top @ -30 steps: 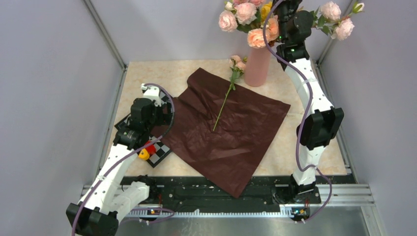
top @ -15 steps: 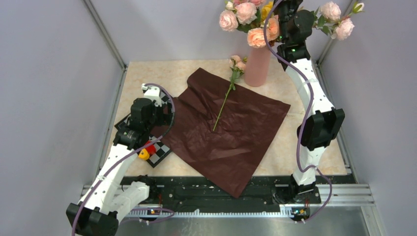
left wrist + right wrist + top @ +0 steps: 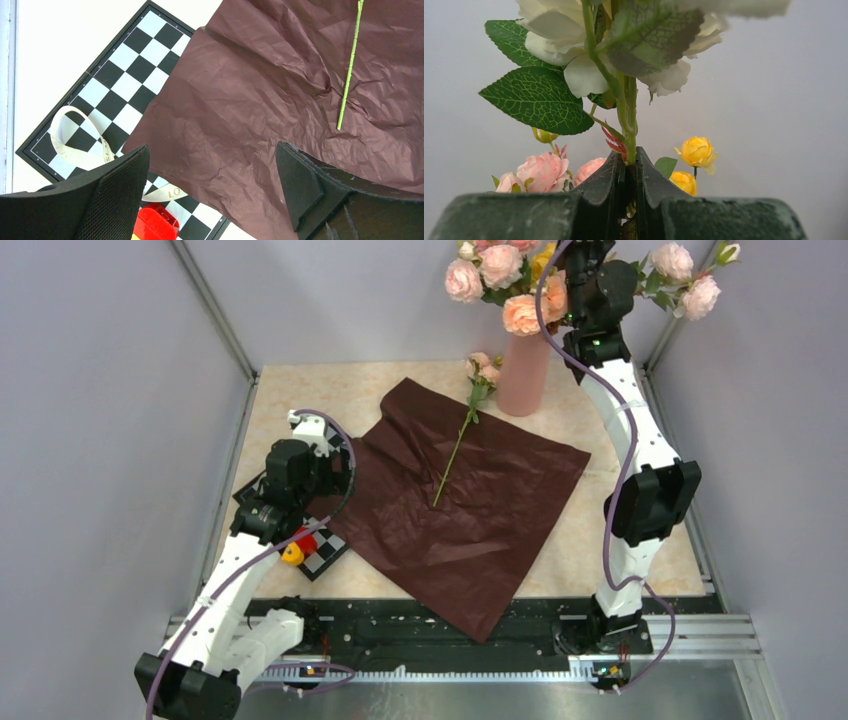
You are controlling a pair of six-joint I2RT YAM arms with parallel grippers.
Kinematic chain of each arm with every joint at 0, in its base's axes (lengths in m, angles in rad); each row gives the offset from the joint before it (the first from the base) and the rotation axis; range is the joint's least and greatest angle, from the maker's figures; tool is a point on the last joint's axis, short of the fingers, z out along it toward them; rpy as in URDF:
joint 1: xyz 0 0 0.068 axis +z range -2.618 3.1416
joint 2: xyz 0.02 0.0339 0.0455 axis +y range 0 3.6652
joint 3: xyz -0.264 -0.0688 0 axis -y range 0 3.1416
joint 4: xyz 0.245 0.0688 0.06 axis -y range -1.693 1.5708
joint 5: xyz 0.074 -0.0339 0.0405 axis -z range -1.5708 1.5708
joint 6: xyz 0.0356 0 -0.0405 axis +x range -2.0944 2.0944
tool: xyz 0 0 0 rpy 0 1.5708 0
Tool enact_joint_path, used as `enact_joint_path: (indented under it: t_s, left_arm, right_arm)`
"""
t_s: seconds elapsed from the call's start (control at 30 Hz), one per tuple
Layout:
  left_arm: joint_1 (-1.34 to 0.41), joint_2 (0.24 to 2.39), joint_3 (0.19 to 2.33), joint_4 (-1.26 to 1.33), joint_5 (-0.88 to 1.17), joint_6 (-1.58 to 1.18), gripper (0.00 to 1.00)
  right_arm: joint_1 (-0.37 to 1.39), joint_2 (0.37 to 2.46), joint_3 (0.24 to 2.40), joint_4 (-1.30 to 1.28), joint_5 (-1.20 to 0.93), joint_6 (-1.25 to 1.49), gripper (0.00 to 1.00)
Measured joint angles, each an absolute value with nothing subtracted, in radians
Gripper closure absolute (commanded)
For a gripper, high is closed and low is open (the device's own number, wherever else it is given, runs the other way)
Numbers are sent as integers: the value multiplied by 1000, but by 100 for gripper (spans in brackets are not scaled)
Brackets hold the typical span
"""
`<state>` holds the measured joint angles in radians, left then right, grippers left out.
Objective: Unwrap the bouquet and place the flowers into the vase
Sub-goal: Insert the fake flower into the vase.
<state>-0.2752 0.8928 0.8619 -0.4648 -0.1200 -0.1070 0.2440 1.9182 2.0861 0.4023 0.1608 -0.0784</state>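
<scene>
Unwrapping done: the dark red paper (image 3: 480,510) lies spread flat in front of the vase (image 3: 523,375), with the ribbon (image 3: 75,145) on the checkerboard (image 3: 120,65) well to the vase's left. Several flowers (image 3: 500,265) stand in the vase; the right gripper (image 3: 629,167), above and just right of the vase mouth, is pinched on one more stem (image 3: 630,115). Left to do, as I judge: seat that stem, then fetch the last flower (image 3: 458,440) lying on the paper just left of the vase. The left gripper (image 3: 212,170) hangs spread wide, empty, far left of the vase.
</scene>
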Motion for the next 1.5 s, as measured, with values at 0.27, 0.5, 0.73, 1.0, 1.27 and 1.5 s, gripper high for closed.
enact_joint_path:
  t_s: [0.27,0.5,0.73,1.0,1.27,1.5]
  left_arm:
    - [-275,893,862,-465,-120,-109,1]
    - [-275,893,862,-465,-120,-110,1]
    - [-275,893,862,-465,-120,-110,1]
    - [-275,893,862,-465,-120,-110,1]
    - [-275,893,862,-465,-120,-110,1]
    - [-274,893,862,-465,-120,-110,1]
  right_arm:
    - [244,1916,2073,404,157,-70,91]
    - [244,1869,2014,403,151,-56,92]
    - [244,1852,1996,402,150,-50,99]
    - [244,1839,2016,372,166,-51,100]
    - [244,1800,2052,343,163,-51,100]
    - [244,1774,2002,363,160,-52,100]
